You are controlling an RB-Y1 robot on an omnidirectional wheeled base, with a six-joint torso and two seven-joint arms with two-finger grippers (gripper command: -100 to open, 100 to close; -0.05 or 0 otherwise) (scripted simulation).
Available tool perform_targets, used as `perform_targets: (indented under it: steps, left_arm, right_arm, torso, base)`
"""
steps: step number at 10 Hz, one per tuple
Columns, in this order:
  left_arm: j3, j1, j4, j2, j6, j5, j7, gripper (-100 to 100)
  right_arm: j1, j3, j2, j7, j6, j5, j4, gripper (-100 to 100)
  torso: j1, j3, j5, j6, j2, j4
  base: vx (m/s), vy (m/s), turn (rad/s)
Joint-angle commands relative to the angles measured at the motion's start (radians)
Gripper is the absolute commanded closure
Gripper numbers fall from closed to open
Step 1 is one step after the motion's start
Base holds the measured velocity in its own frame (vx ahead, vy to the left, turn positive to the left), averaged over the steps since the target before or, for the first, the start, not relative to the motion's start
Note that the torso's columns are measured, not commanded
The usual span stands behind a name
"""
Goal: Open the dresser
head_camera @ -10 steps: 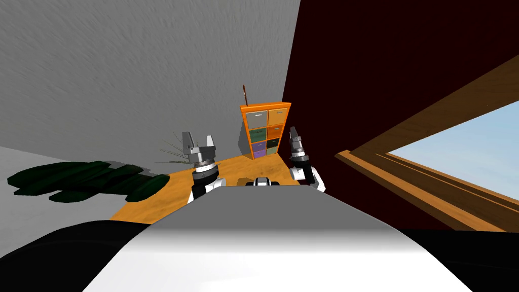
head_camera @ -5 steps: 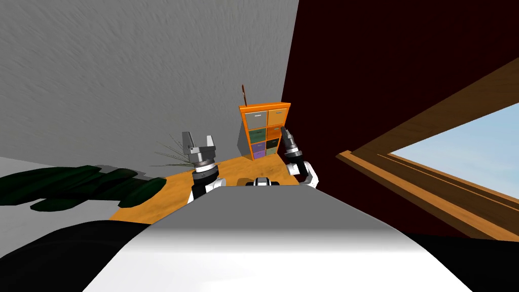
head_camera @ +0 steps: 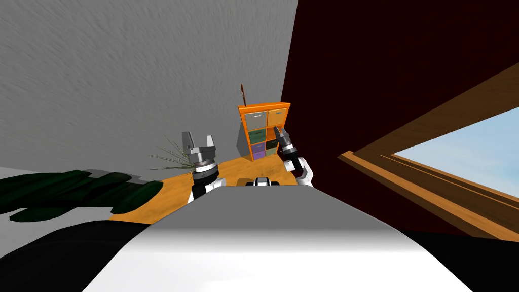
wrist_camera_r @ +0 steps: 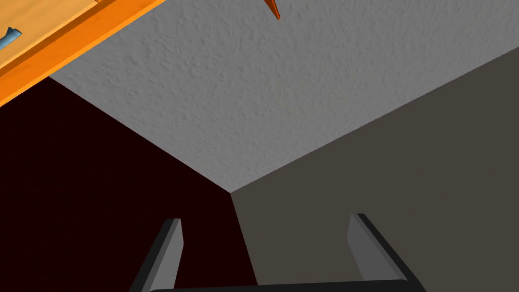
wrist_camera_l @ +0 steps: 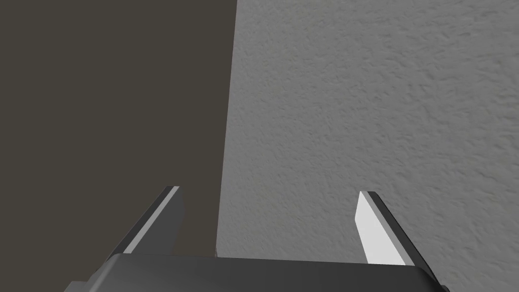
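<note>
Right gripper (wrist_camera_r: 266, 248): fingers apart, nothing between them. In the head view the right gripper (head_camera: 280, 135) is raised and tilted, and overlaps the lower right drawers of the dresser (head_camera: 263, 131). Can't tell whether it touches a drawer front or sits short of it. From head view alone the finger gap is too small to read.

In the right wrist view a corner of the dresser (wrist_camera_r: 56, 33) is cut off by the frame edge. It shows an orange rim, a paler wood panel and the tip of a bluish-grey handle (wrist_camera_r: 9, 35). A red-brown pointed tip (wrist_camera_r: 273, 7) is also clipped, can't say what it is. In the head view a flat brown panel (head_camera: 244, 94), seen nearly edge-on, shows above the dresser top.

The dresser is upright in the room corner where the grey wall (head_camera: 152, 66) meets the dark maroon wall (head_camera: 380, 76). It has two columns of drawers: grey, orange, green, purple and dark fronts, all looking flush. Handles hard to make out at this range.

Left gripper (head_camera: 197, 141): fingers apart and empty, held up, left of the dresser and well apart from it.

Orange wood floor (head_camera: 167, 187), dark green plant (head_camera: 76, 187) partly cut off at my left, wood-framed window (head_camera: 456, 152) at my right.
</note>
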Motion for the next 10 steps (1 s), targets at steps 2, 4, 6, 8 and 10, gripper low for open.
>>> perform_targets:
  steps: [2,4,6,8,10]
  left_arm:
    - [0.000,0.000,0.000,0.000,0.000,0.000,0.000,0]
    - [0.000,0.000,0.000,0.000,0.000,0.000,0.000,0]
    - [0.000,0.000,0.000,0.000,0.000,0.000,0.000,0]
    - [0.000,0.000,0.000,0.000,0.000,0.000,0.000,0]
    - [0.000,0.000,0.000,0.000,0.000,0.000,0.000,0]
  right_arm:
    - [-0.096,0.026,-0.003,0.104,0.068,0.082,0.066,-100]
    - [-0.144,0.040,-0.003,0.159,0.102,0.121,0.095,-100]
    - [-0.192,0.054,-0.004,0.213,0.135,0.159,0.124,-100]
    - [-0.238,0.068,-0.004,0.268,0.168,0.196,0.153,-100]
    - [-0.285,0.083,-0.005,0.326,0.200,0.232,0.181,-100]
  torso:
    - [0.000,0.000,0.000,0.000,0.000,0.000]
    - [0.000,0.000,0.000,0.000,0.000,0.000]
    - [0.000,0.000,0.000,0.000,0.000,0.000]
    - [0.000,0.000,0.000,0.000,0.001,0.000]
    - [0.000,0.000,0.000,0.000,0.000,0.000]
  base:
    - [0.050,0.029,-0.043]
    - [0.051,0.036,-0.047]
    - [0.045,0.029,-0.048]
    - [0.043,0.038,-0.042]
    - [0.051,0.034,-0.050]
